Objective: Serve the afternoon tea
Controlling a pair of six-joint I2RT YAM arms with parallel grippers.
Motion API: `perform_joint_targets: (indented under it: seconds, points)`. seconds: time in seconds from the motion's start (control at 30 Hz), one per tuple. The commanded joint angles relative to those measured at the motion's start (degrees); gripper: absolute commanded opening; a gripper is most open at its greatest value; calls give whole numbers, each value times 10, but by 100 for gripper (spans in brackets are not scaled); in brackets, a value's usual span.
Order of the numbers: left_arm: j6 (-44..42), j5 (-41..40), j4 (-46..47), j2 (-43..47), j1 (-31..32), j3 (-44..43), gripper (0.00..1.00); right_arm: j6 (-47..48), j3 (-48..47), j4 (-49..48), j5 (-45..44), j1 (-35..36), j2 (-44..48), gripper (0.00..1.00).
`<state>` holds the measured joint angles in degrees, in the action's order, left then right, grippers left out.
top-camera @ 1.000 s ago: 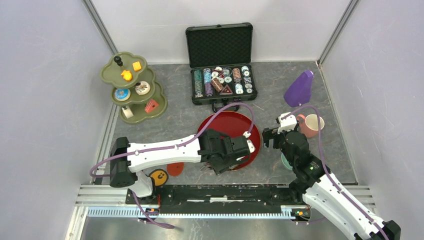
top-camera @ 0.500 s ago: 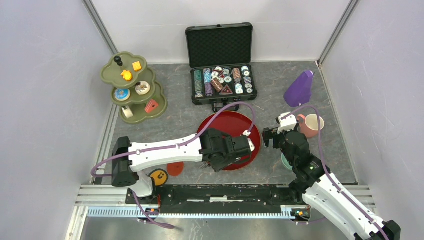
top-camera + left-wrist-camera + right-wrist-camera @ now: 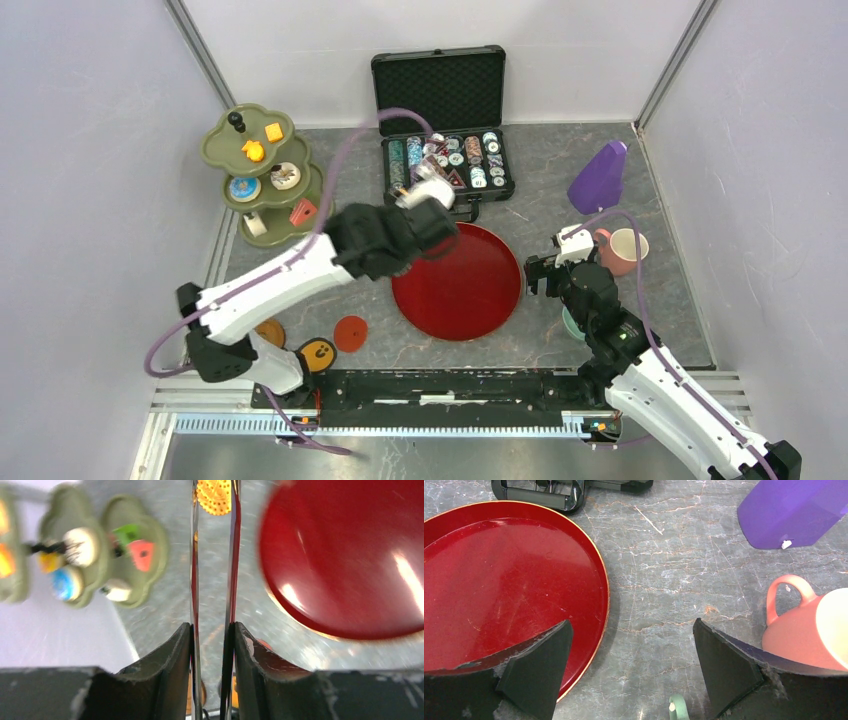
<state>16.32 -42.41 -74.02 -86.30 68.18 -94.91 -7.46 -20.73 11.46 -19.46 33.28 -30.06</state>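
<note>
My left gripper (image 3: pixel 432 200) is raised over the back left edge of the dark-red tray, near the case. In the left wrist view it (image 3: pixel 212 630) is shut on thin metal tongs (image 3: pixel 194 570). An orange biscuit (image 3: pixel 215 495) sits at the tongs' tips. The olive-green stand (image 3: pixel 265 175) holds orange biscuits (image 3: pixel 254 150), donuts (image 3: pixel 244 188) and a cake slice (image 3: pixel 303 211); it also shows in the left wrist view (image 3: pixel 125 565). My right gripper (image 3: pixel 545 272) is open and empty (image 3: pixel 631 645) between the tray and the pink cup (image 3: pixel 809 630). The teal cup's handle (image 3: pixel 676 705) shows below it.
The dark-red tray (image 3: pixel 460 282) lies at the centre with nothing on it. An open black case of poker chips (image 3: pixel 447 165) stands at the back. A purple object (image 3: pixel 598 178) lies at the back right. Round saucers (image 3: pixel 350 333) lie near the left arm's base.
My left arm has lifted off the tray's front left part and swung back and to the left, towards the case and the stand. The right arm has not moved.
</note>
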Motion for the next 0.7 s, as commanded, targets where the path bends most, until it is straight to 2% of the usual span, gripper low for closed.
perform_joint_targets:
  seconds: [0.0,0.13,0.2,0.4,0.53,0.67]
  points:
    - [14,-157,-13,89,-119,-55,22,3,-1,-19,2,2,4,98]
    - [-83,-194,95,152,-233,-55,24,3,-1,-19,3,3,1,98]
    - [-113,-186,153,176,-288,-45,24,4,-2,-19,4,2,0,98]
    - [-87,-178,209,175,-424,-48,22,3,-1,-18,3,2,-2,98]
    - [-40,-105,206,156,-524,-65,23,4,-2,-18,6,2,-2,98]
    - [-16,-56,185,110,-579,-109,23,4,-1,-20,6,2,-2,98]
